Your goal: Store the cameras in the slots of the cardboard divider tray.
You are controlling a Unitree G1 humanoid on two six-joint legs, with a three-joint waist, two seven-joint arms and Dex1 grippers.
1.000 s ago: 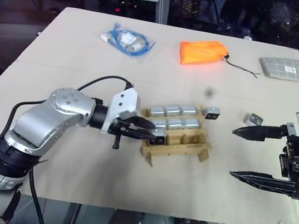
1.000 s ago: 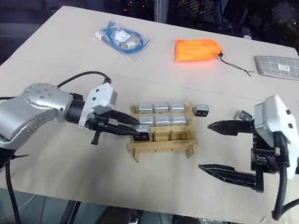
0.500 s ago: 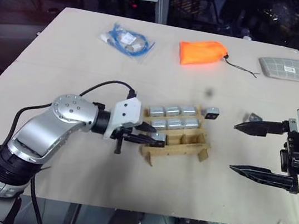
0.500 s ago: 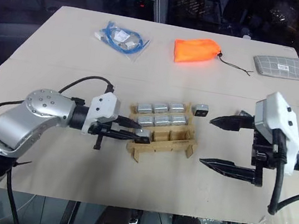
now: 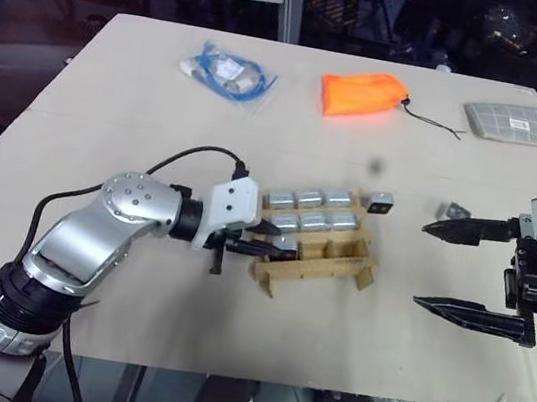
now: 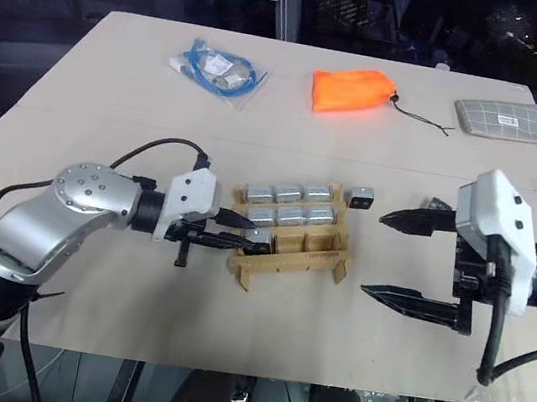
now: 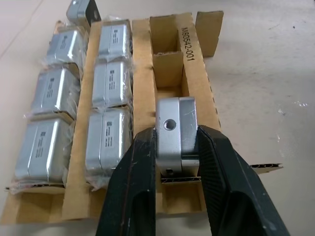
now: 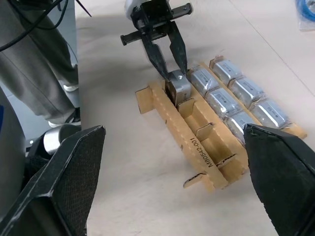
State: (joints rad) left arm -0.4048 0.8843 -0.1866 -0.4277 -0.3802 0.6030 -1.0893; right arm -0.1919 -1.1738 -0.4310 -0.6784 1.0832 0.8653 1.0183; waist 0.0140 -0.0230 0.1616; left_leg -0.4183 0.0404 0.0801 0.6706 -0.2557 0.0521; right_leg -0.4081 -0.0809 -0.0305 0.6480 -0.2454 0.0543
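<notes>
Centre of the table [image 5: 163, 94]: left gripper [image 7: 176, 147] has a camera [image 7: 175, 132] in the near-row end slot of the cardboard divider tray [image 5: 318, 259].
Left wrist view: the black fingers [image 7: 135, 182] sit on either side of the camera, both touching its faces, with the camera part-way down in the slot and its top above the cardboard. Can't tell if they're clamping or just resting on it. Six wrapped cameras [image 7: 110, 88] fill the other two rows; the remaining two near-row slots [image 7: 167, 69] are bare. One loose camera [image 5: 382, 202] lies on the table just past the tray's upper-right corner, a small dark piece [image 5: 456, 211] further right. Right gripper [image 5: 455, 271] hangs at right of frame, well apart from the tray, fingers spread wide, nothing between them. Top of frame: blue cable bag [image 5: 229, 72], orange pouch [image 5: 363, 93], grey checked pouch [image 5: 515, 122].
</notes>
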